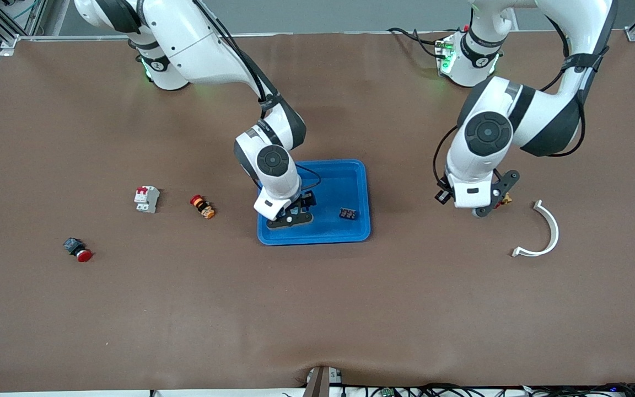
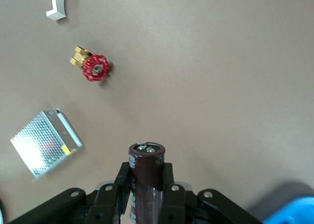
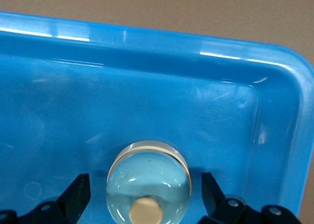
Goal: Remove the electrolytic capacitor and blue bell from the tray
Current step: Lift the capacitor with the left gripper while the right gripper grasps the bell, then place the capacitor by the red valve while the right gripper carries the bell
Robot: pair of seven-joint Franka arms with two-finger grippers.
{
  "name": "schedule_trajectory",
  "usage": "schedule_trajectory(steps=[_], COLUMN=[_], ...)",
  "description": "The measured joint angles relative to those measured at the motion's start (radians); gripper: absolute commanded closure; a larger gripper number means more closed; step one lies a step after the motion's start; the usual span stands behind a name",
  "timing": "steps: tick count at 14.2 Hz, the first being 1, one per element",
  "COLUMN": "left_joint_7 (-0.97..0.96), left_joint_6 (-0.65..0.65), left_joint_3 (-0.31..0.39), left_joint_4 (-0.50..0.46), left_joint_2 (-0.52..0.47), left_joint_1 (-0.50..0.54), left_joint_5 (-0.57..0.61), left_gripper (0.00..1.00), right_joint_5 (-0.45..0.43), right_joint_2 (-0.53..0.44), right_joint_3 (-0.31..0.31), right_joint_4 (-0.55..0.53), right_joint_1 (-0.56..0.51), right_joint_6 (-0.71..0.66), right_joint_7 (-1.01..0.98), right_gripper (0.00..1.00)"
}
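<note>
Front view first: the right gripper (image 1: 291, 212) is down inside the blue tray (image 1: 357, 182) near its corner at the tray's 7 o'clock, with a small black terminal block (image 1: 348, 213) sitting in the tray at about 3 o'clock from it. The left gripper (image 1: 493, 205) hangs over bare table toward the left arm's end, with a curved white clip (image 1: 544, 234) lying at its 4 o'clock. Out toward the right arm's end there's a white breaker (image 1: 146, 198), a red-and-yellow button (image 1: 202, 206) and a red-capped switch (image 1: 77, 249).

Left wrist view: the left gripper (image 2: 146, 185) is clamped tight on the capacitor (image 2: 146, 167), a brown cylinder standing up between the fingers. On the table below sit a red-handled brass valve (image 2: 93, 64) and a metal mesh box (image 2: 45, 142).

Right wrist view: the right gripper (image 3: 146, 194) has its fingers (image 3: 77, 194) spread wide on either side of the bell (image 3: 148, 186), a shiny dome resting on the tray floor, not gripped.
</note>
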Motion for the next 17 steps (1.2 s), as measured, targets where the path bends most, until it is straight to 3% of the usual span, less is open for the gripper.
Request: schedule_trajectory(steps=[4,13,17], left_joint_7=[0.151,0.2,0.2], left_joint_6=[0.0,0.202,0.299], left_joint_3=[0.001,0.003,0.006], left_joint_4=[-0.07,-0.278,-0.356], left_joint_2=[0.0,0.002,0.003], left_joint_1=[0.1,0.208,0.257], left_joint_5=[0.0,0.016,0.016], left_gripper=[1.0,1.0,1.0], right_joint_5=[0.0,0.0,0.0], right_joint_2=[0.0,-0.003,-0.003], right_joint_3=[0.0,-0.004,-0.006], right_joint_4=[-0.002,-0.006,-0.005], right_joint_1=[0.0,0.001,0.0], right_joint_6=[0.0,0.0,0.0], right_joint_7=[0.0,0.0,0.0], right_gripper=[0.0,0.57,0.59])
